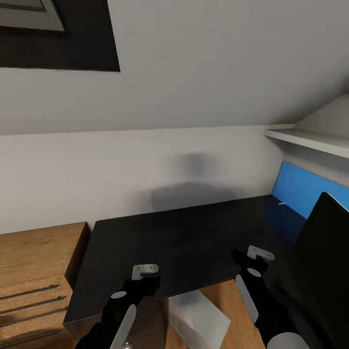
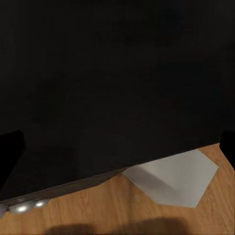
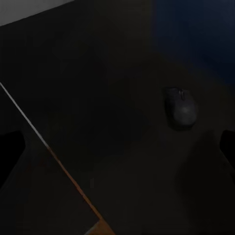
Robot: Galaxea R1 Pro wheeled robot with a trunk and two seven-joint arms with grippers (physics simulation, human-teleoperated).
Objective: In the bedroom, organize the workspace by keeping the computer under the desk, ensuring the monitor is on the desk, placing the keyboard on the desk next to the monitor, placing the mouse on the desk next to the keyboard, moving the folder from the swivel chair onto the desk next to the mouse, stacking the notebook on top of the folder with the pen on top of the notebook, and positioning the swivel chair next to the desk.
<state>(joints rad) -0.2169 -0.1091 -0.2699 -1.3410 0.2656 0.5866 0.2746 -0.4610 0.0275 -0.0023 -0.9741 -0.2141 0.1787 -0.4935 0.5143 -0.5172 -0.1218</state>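
Note:
The black desk (image 1: 184, 237) stretches ahead of me. A dark mouse (image 3: 181, 107) lies on it in the right wrist view. At the desk's right end stands the black monitor (image 1: 325, 252), seen from the side. A pale grey box (image 1: 199, 317), perhaps the computer, sits on the wooden floor partly under the desk's front edge (image 2: 63, 183). My left gripper (image 1: 144, 277) hovers open over that front edge. My right gripper (image 1: 253, 258) hangs open above the desk, left of the monitor. Both hold nothing. Keyboard, folder, notebook, pen and chair are out of view.
A wooden drawer unit (image 1: 34, 271) adjoins the desk's left end. A blue panel (image 1: 300, 190) lines the wall behind the monitor, with a white shelf (image 1: 315, 140) above it. A dark window (image 1: 63, 39) is at the upper left.

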